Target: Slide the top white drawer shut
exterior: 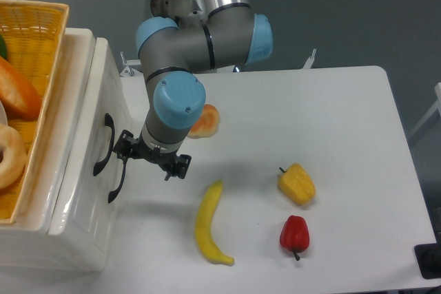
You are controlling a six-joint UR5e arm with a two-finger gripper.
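The top white drawer point(110, 94) is on the cabinet at the left, its front facing the table and its black arched handle point(102, 146) showing. It stands slightly out from the cabinet top. A second black handle point(118, 182) of the lower drawer sits just below. My gripper point(151, 158) hangs right beside these handles, its left finger point(125, 149) close to the drawer front. The fingers are spread open with nothing between them.
A yellow woven basket point(48, 39) with bread rests on the cabinet top. On the table lie a banana point(208, 224), a yellow pepper point(297, 183), a red pepper point(295, 234) and an orange fruit point(207, 120) partly behind my arm.
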